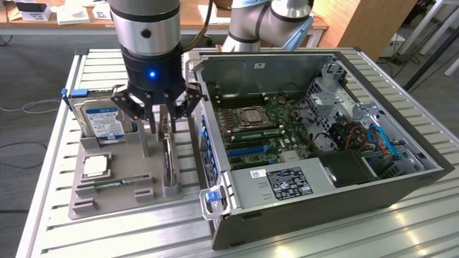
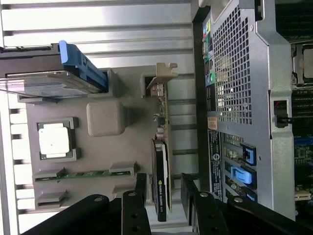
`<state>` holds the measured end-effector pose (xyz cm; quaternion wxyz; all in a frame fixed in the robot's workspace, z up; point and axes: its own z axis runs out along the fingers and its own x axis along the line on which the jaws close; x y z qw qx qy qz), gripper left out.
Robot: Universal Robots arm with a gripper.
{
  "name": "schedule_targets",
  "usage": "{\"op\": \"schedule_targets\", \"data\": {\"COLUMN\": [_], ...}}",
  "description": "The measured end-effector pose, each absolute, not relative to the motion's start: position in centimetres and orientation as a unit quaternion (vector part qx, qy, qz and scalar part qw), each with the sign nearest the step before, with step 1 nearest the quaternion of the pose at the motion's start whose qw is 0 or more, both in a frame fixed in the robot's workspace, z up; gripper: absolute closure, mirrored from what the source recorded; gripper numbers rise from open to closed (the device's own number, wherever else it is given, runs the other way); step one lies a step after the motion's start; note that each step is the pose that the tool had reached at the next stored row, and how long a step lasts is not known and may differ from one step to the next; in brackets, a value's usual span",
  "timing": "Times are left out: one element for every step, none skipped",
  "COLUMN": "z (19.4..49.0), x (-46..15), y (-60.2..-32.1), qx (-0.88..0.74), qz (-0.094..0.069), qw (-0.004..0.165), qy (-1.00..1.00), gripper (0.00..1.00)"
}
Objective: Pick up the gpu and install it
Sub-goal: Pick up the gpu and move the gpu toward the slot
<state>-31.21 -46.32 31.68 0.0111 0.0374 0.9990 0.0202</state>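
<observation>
1. A slatted metal table (image 1: 344,236) fills the foreground, pale and evenly lit.
2. Grey floor (image 1: 29,70) lies beside it, with a loose cable (image 1: 29,107) on it.
3. A wooden desk (image 1: 193,16) and a wooden panel (image 1: 366,24) stand behind.

The gpu (image 2: 161,186) stands on edge in the grey holder (image 2: 132,83) with a narrow lane on either side, and the end effector (image 2: 164,205) has its spread fingers (image 2: 134,210) above those lanes. The computer case (image 2: 234,73) wall rises just beside the card, and that gap seems slim, though it is hard to judge. On the far side, a grey post (image 2: 105,117) and the upright hard drive (image 1: 100,121) crowd the holder. The case lies uncovered on top.
</observation>
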Motion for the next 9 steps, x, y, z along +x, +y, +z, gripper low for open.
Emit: {"op": "schedule_targets", "data": {"z": [31.51, 31.36, 31.22, 31.12, 31.09, 31.09, 31.09, 31.06, 30.94], "x": [-31.21, -31.21, -31.21, -31.21, -31.21, -31.21, -31.21, -31.21, -31.21], "y": [-46.32, -46.33, -46.33, -46.33, -46.33, -46.33, -46.33, -46.33, -46.33], "qx": [0.037, 0.037, 0.037, 0.037, 0.037, 0.037, 0.037, 0.037, 0.037], "qz": [0.020, 0.020, 0.020, 0.020, 0.020, 0.020, 0.020, 0.020, 0.020], "qw": [0.011, 0.011, 0.011, 0.011, 0.011, 0.011, 0.011, 0.011, 0.011], "qy": [0.999, 0.999, 0.999, 0.999, 0.999, 0.999, 0.999, 0.999, 0.999], "gripper": [0.58, 0.58, 0.58, 0.58, 0.58, 0.58, 0.58, 0.58, 0.58]}}
